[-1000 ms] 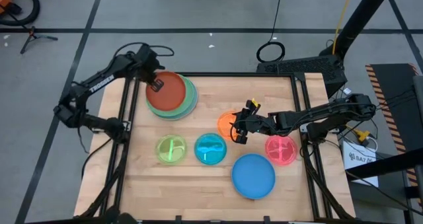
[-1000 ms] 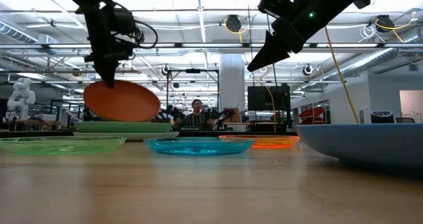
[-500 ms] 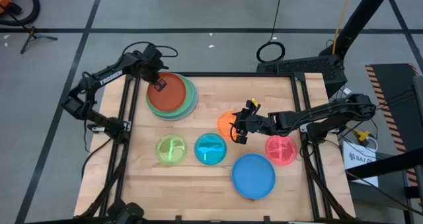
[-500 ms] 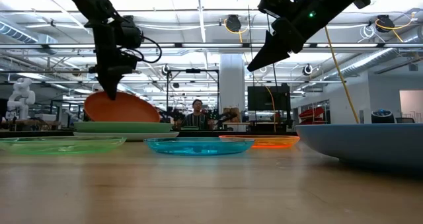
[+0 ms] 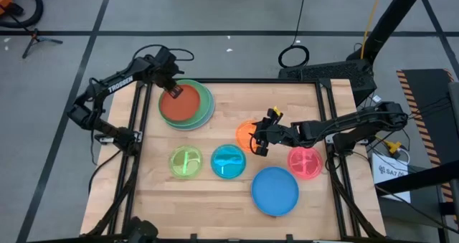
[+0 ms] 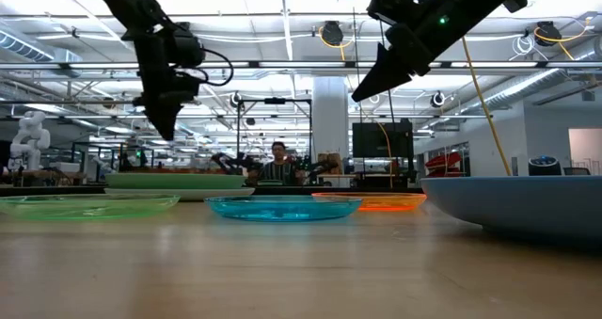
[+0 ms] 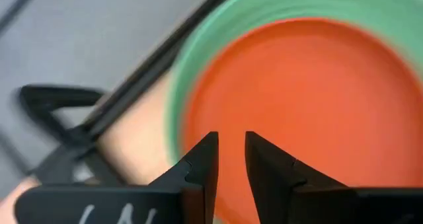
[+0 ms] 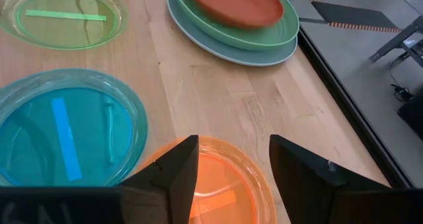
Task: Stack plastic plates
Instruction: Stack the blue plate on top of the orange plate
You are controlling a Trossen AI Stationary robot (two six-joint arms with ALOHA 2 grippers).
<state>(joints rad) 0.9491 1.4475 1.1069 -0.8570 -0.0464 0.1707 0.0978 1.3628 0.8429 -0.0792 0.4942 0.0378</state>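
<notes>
- A wooden table [image 5: 215,200] stands on a grey workshop floor; the low view looks past it into a long hall where a person [image 6: 278,159] sits far back.
- At the far left corner of the table sits the stack so far: a red-orange plate [image 5: 179,105] nested in a green plate [image 5: 206,105], with a light blue plate [image 8: 218,49] as the bottom rim.
- The left gripper [image 5: 172,92] hangs just above the far edge of the red-orange plate. Its fingers [image 7: 201,168] show a narrow gap with nothing between them, so the plate lies free on the stack.
- The right gripper [image 5: 259,144] hovers over the small orange plate [image 5: 244,134] near the table's middle, its fingers [image 8: 165,174] partly open and holding nothing.
- Unstacked are a lime plate [image 5: 186,162], a cyan plate [image 5: 229,161], a pink plate [image 5: 305,163] and a large blue plate [image 5: 275,191].
- What the next move turns on, I judge: the blue plate is the last large one, and it lies at the near right — close in front of the right gripper, well apart from the left one and diagonally across the table from the stack.
</notes>
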